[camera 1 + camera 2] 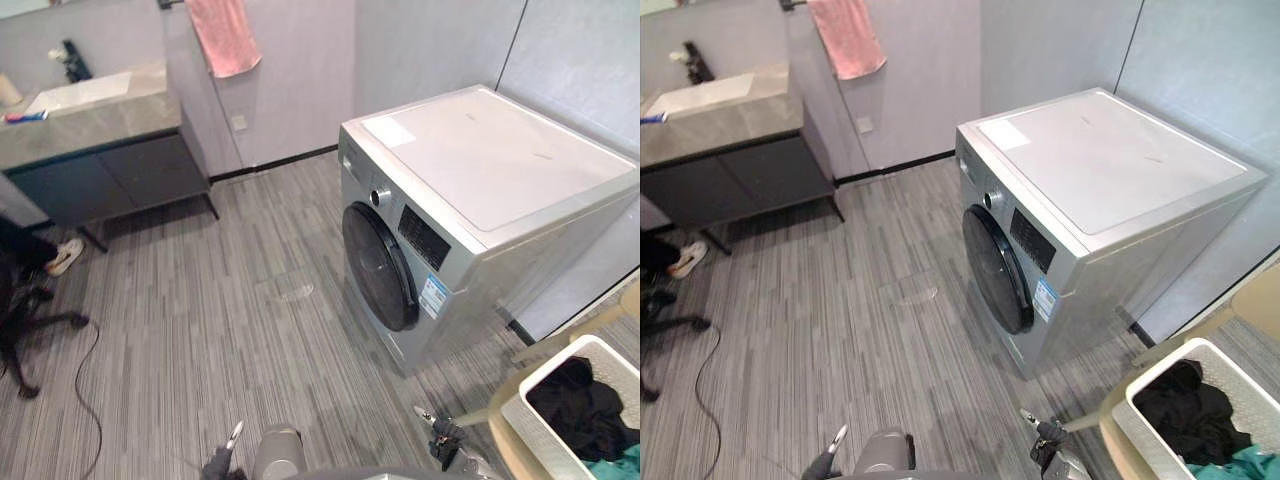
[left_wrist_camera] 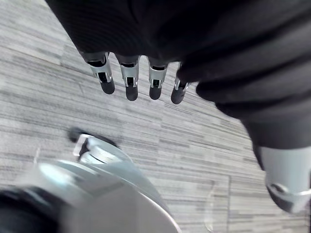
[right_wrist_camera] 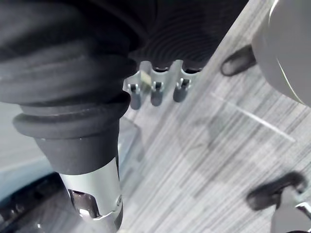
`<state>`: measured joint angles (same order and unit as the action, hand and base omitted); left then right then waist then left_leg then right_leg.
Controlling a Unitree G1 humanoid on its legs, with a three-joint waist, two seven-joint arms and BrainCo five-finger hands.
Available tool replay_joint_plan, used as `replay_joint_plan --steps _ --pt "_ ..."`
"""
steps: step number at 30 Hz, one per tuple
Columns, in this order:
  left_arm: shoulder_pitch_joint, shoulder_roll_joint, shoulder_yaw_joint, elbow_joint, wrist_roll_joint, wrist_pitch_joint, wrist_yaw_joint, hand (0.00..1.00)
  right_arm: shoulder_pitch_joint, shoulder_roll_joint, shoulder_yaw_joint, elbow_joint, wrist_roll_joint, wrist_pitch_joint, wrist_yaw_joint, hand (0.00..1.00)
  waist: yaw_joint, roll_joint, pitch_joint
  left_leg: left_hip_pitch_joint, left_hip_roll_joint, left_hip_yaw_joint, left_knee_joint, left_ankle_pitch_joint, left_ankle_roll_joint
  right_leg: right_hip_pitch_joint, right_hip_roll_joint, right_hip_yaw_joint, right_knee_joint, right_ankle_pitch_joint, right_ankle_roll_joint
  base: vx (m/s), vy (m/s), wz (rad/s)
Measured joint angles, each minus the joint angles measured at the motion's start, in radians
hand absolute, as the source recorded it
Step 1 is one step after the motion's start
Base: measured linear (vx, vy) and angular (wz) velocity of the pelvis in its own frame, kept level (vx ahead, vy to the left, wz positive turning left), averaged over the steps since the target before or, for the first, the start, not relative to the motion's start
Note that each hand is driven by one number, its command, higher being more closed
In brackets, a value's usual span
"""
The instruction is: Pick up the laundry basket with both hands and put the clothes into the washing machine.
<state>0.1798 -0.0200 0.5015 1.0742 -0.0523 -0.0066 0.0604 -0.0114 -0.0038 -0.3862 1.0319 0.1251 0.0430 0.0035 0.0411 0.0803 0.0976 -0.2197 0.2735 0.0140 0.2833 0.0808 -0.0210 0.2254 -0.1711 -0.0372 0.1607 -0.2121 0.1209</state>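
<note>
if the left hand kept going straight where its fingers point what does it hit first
Probably the grey striped floor: the left hand hangs open, fingers aimed down at it, and nothing seems to lie between, though depth is unclear.

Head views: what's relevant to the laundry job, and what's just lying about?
Job: laundry basket, clothes in it, washing machine, its shut door, left hand, right hand.
Lying about: pink towel, vanity counter, shoe.
</note>
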Motion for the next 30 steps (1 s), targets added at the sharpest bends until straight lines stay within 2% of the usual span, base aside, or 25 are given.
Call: replay_joint_plan --steps 1,2,4,8,10,12,13,14,17,19,20,22,23,26,28,30 --pt "0.008 0.001 0.001 0.024 -0.005 0.002 0.005 0.00 -0.001 -0.004 0.031 0.002 -0.013 0.000 -0.001 0.00 0.000 -0.006 -0.006 0.013 -0.011 -0.007 0.009 -0.043 -0.140 -0.003 -0.019 0.009 0.007 -0.026 0.030 0.33 0.504 -0.32" --pt "-0.012 0.033 0.002 0.046 -0.012 0.005 0.010 0.00 -0.011 -0.001 0.107 0.001 -0.025 0.001 0.003 0.00 -0.011 -0.040 0.008 0.007 -0.044 -0.021 0.003 -0.056 -0.156 -0.027 -0.026 0.035 0.032 -0.056 0.042 0.17 0.268 0.02" --pt "-0.012 0.071 -0.003 0.048 -0.013 0.003 0.013 0.00 -0.034 0.000 0.196 -0.022 -0.057 0.001 0.003 0.00 -0.012 -0.064 0.006 0.011 -0.040 -0.018 0.008 -0.069 -0.160 -0.068 0.046 0.070 0.031 -0.049 0.020 0.10 0.183 -0.06" --pt "-0.013 0.065 -0.080 0.046 0.002 0.000 0.009 0.00 -0.033 -0.017 0.277 -0.197 -0.058 -0.031 0.004 0.00 -0.023 -0.070 -0.001 0.081 -0.047 0.044 -0.060 -0.077 -0.151 -0.072 0.024 0.141 0.026 0.021 0.024 0.03 0.144 -0.42" --pt "-0.010 0.070 -0.127 0.046 0.013 -0.001 0.010 0.00 -0.016 -0.044 0.331 -0.298 -0.058 -0.036 0.013 0.00 -0.023 -0.051 -0.016 0.126 -0.055 0.072 -0.147 -0.050 -0.146 -0.096 0.016 0.161 0.025 0.062 0.037 -0.03 0.074 -0.49" --pt "-0.013 0.069 -0.200 0.040 0.028 -0.006 0.011 0.00 0.006 -0.097 0.367 -0.413 -0.088 -0.038 0.023 0.00 -0.027 -0.031 -0.036 0.187 -0.084 0.072 -0.303 0.012 -0.132 -0.130 0.003 0.177 0.026 0.097 0.052 0.00 0.069 -0.30" --pt "-0.014 0.069 -0.216 0.036 0.028 -0.008 0.011 0.00 0.006 -0.108 0.370 -0.428 -0.097 -0.038 0.023 0.00 -0.026 -0.031 -0.039 0.197 -0.090 0.072 -0.335 0.029 -0.127 -0.137 0.000 0.176 0.026 0.100 0.056 0.02 0.050 -0.20" --pt "-0.016 0.077 -0.242 0.035 0.035 -0.015 0.012 0.00 -0.003 -0.129 0.373 -0.446 -0.114 -0.039 0.021 0.00 -0.025 -0.020 -0.051 0.206 -0.101 0.069 -0.383 0.058 -0.124 -0.151 -0.007 0.175 0.024 0.100 0.056 -0.03 0.036 -0.11" --pt "-0.024 0.098 -0.287 0.036 0.062 -0.020 0.013 0.00 -0.062 -0.181 0.401 -0.446 -0.138 -0.037 0.021 0.00 -0.018 -0.040 -0.044 0.180 -0.116 0.067 -0.386 0.069 -0.118 -0.168 -0.023 0.172 0.002 0.101 0.059 -0.06 0.014 -0.07" --pt "-0.026 0.116 -0.309 0.036 0.069 -0.020 0.012 0.00 -0.135 -0.202 0.433 -0.420 -0.138 -0.039 0.021 0.00 -0.009 -0.061 -0.044 0.158 -0.120 0.067 -0.386 0.069 -0.119 -0.183 -0.031 0.163 -0.032 0.097 0.064 -0.12 -0.028 -0.20" --pt "-0.033 0.128 -0.315 0.036 0.077 -0.020 0.011 0.00 -0.190 -0.207 0.440 -0.397 -0.139 -0.040 0.021 0.00 0.004 -0.081 -0.041 0.143 -0.125 0.067 -0.386 0.071 -0.121 -0.192 -0.039 0.143 -0.057 0.083 0.080 -0.18 -0.076 -0.16" --pt "-0.048 0.129 -0.323 0.040 0.096 -0.019 0.009 0.00 -0.280 -0.229 0.441 -0.338 -0.141 -0.042 0.021 0.00 0.005 -0.073 -0.023 0.123 -0.124 0.034 -0.386 0.075 -0.123 -0.199 -0.032 0.120 -0.068 0.071 0.075 -0.17 -0.069 0.17" --pt "-0.053 0.127 -0.344 0.037 0.104 -0.019 0.009 0.00 -0.328 -0.262 0.440 -0.291 -0.146 -0.041 0.020 0.00 0.005 -0.061 -0.012 0.110 -0.124 0.011 -0.386 0.075 -0.123 -0.201 -0.027 0.100 -0.062 0.066 0.073 -0.14 -0.036 0.49" --pt "-0.070 0.124 -0.351 0.034 0.103 -0.020 0.010 0.00 -0.424 -0.314 0.425 -0.211 -0.147 -0.037 0.009 0.00 0.031 -0.049 0.017 0.071 -0.121 -0.013 -0.386 0.075 -0.123 -0.226 -0.017 0.088 -0.057 0.061 0.075 -0.10 -0.015 0.26" --pt "-0.082 0.128 -0.354 0.031 0.096 -0.021 0.021 0.00 -0.537 -0.331 0.385 -0.146 -0.146 -0.035 -0.027 0.00 0.040 -0.044 0.066 0.028 -0.120 -0.019 -0.386 0.076 -0.122 -0.258 -0.011 0.086 -0.058 0.070 0.066 -0.07 0.003 0.16" --pt "-0.088 0.129 -0.354 0.023 0.081 -0.021 0.033 0.00 -0.592 -0.335 0.362 -0.108 -0.145 -0.035 -0.032 0.00 0.053 -0.061 0.096 0.012 -0.120 -0.023 -0.383 0.090 -0.118 -0.268 -0.009 0.089 -0.060 0.079 0.067 -0.01 0.004 0.02"
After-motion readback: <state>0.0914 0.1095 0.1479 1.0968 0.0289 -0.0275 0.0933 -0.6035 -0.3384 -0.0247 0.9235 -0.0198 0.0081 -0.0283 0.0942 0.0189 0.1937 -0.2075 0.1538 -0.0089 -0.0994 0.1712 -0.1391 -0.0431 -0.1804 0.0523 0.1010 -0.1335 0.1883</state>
